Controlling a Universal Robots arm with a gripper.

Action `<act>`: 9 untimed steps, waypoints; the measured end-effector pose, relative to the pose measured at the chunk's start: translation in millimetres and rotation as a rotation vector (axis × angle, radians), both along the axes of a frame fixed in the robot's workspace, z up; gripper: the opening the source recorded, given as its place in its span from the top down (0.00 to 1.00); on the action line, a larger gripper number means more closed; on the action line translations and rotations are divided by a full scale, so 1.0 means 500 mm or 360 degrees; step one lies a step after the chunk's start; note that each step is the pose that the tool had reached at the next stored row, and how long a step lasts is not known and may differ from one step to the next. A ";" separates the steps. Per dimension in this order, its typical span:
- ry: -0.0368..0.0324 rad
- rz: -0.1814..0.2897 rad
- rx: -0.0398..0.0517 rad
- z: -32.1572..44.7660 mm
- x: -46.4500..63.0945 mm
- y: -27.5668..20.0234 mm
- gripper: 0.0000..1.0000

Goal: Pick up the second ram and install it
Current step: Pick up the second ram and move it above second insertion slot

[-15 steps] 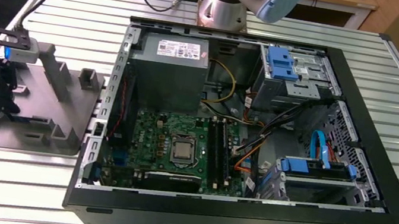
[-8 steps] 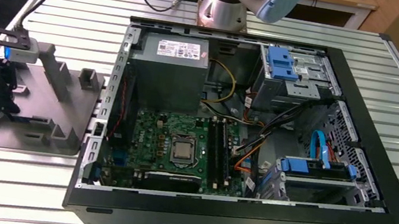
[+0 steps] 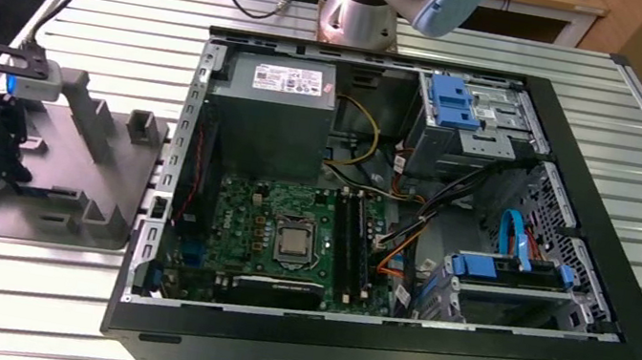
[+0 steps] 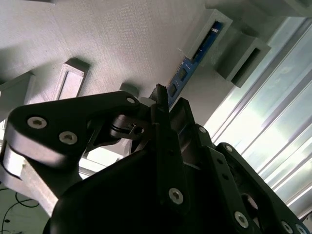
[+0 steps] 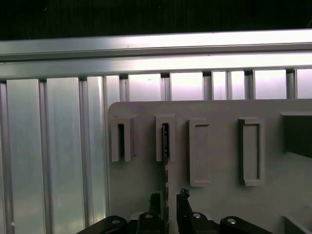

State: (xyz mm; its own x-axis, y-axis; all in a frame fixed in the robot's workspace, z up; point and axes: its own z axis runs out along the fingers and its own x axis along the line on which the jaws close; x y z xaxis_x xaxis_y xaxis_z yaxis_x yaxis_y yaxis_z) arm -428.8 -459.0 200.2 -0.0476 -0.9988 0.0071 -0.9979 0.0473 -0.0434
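Currently I have the tool (image 5: 168, 197) slightly open astride the second ram (image 5: 165, 163), not yet lifted from its fixture plate (image 5: 224, 161) slot, so pickup and install both remain.

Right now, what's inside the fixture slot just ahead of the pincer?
The second ram, standing edge-on in a slot of the grey fixture plate. Its near end passes into the pincer, so that part is covered.

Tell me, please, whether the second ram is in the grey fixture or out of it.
In: the second ram stands on edge, one end inside a raised pocket of the grey fixture.
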 end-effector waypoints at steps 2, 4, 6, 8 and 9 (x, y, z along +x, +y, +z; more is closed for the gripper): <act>0.0000 0.0000 0.0000 0.000 0.000 0.0000 0.73; 0.0000 0.0000 0.0000 0.001 0.000 0.0000 0.75; 0.0000 0.0000 0.0000 0.001 0.000 0.0000 0.81; 0.0000 0.0000 0.0000 0.002 0.000 0.0000 0.81; 0.0000 0.0000 0.0000 0.002 0.000 -0.0002 0.81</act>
